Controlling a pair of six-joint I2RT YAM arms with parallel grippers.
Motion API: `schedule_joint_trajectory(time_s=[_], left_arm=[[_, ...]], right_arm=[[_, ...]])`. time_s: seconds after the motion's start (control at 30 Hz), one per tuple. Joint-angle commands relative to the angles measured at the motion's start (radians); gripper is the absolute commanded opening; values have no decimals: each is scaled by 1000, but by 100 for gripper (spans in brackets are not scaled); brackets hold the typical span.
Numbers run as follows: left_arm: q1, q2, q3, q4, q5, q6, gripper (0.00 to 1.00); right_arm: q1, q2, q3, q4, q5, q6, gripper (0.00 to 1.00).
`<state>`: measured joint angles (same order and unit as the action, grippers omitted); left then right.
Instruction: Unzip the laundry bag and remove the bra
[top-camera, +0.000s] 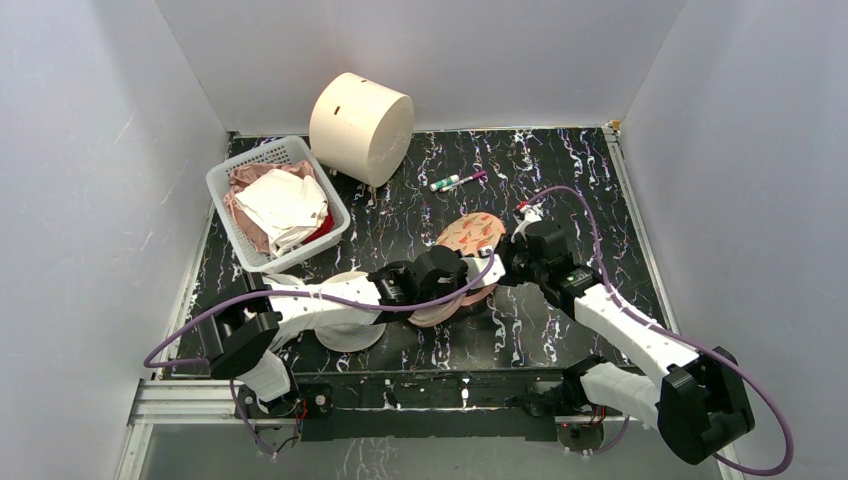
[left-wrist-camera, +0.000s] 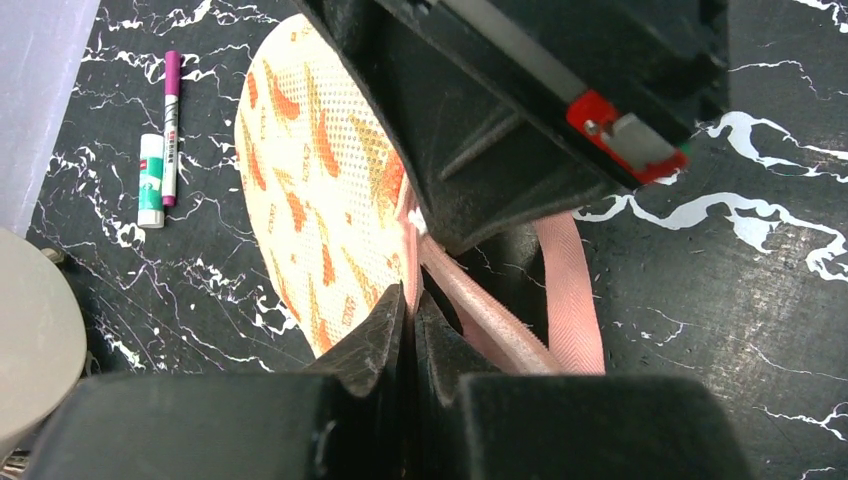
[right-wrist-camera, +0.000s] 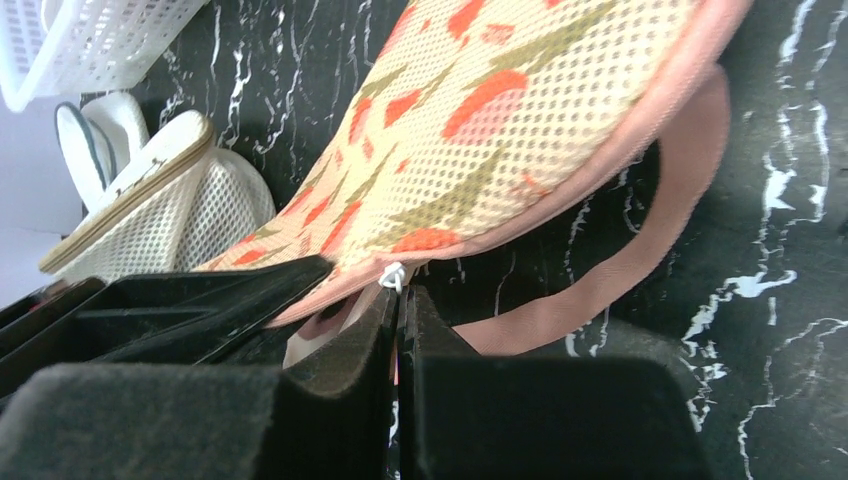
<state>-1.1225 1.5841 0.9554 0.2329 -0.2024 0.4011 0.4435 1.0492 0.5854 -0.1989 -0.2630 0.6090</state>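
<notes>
The laundry bag (top-camera: 472, 233), peach mesh with orange and green motifs and pink trim, is held tilted above the table between both grippers. My left gripper (left-wrist-camera: 411, 300) is shut on the bag's pink edge trim (left-wrist-camera: 409, 250), beside the loop strap (left-wrist-camera: 570, 290). My right gripper (right-wrist-camera: 400, 296) is shut with the white zipper pull (right-wrist-camera: 392, 275) pinched at its tips, at the bag's edge. In the top view the left gripper (top-camera: 478, 280) and the right gripper (top-camera: 500, 262) meet at the bag's right edge. The bra is hidden.
A white basket (top-camera: 225, 180) of clothes stands at the back left, with a cream cylinder (top-camera: 360, 125) behind it. A marker and a glue stick (top-camera: 457, 181) lie at the back centre. A white mesh bag (top-camera: 345, 330) sits under the left arm.
</notes>
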Motion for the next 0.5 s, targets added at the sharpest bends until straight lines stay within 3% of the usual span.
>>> schedule_joint_trajectory(time_s=[0.0, 0.27, 0.47], left_arm=[[-11, -57, 4, 32, -11, 11, 0], [-11, -56, 2, 35, -15, 15, 0], [-11, -47, 6, 36, -18, 22, 0]], right_arm=[[-84, 14, 23, 34, 37, -6, 0], [-317, 75, -10, 60, -133, -75, 0], [-332, 69, 0, 21, -190, -98, 0]])
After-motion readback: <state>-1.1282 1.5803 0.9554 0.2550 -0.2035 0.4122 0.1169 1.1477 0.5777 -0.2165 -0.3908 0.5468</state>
